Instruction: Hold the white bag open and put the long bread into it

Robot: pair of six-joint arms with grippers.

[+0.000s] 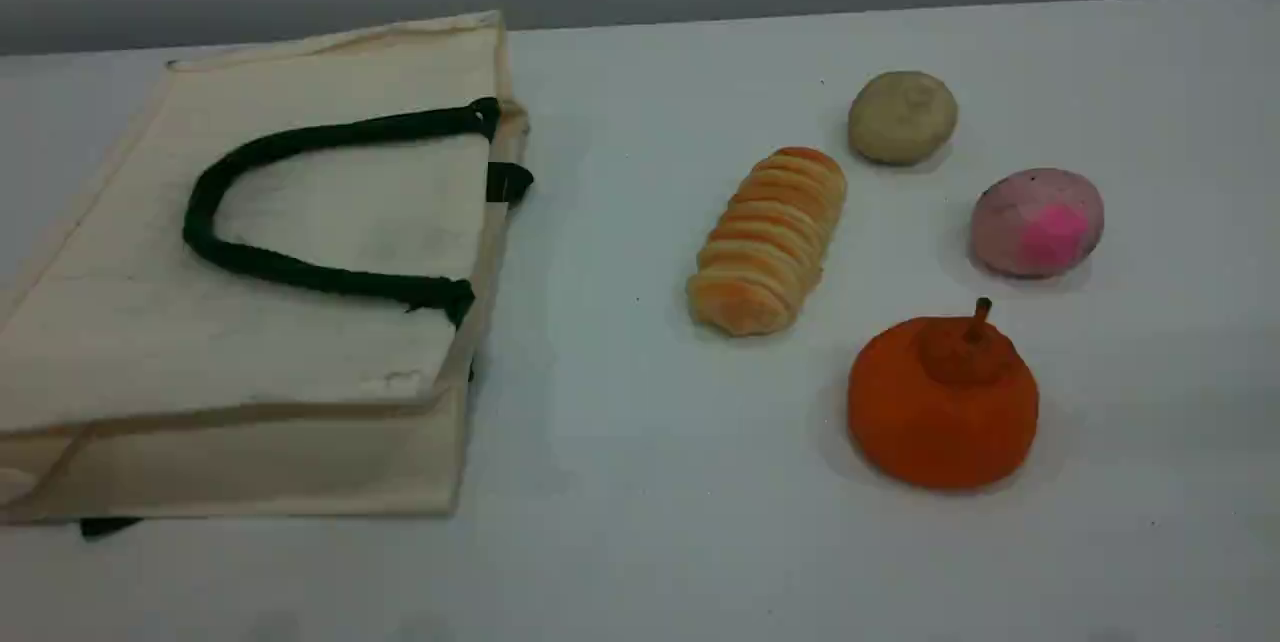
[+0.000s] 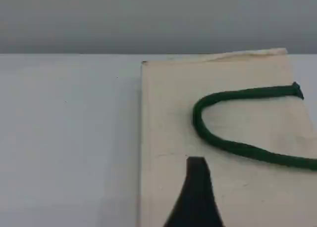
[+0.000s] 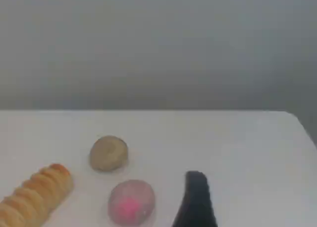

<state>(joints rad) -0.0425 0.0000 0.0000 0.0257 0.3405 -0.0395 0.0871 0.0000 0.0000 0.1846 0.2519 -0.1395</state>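
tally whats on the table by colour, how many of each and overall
cream-white: 1, the white bag
golden-orange: 1, the long bread
beige: 1, the round bun
pink: 1, the pink ball
deep orange: 1, the pumpkin-shaped item
total: 5

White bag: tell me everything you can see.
The white bag is a large cream canvas tote lying flat on the left of the table. Its mouth faces right and looks collapsed shut. A dark green rope handle lies looped on the top panel, and a dark tab sits at the rim. Only the table touches it.
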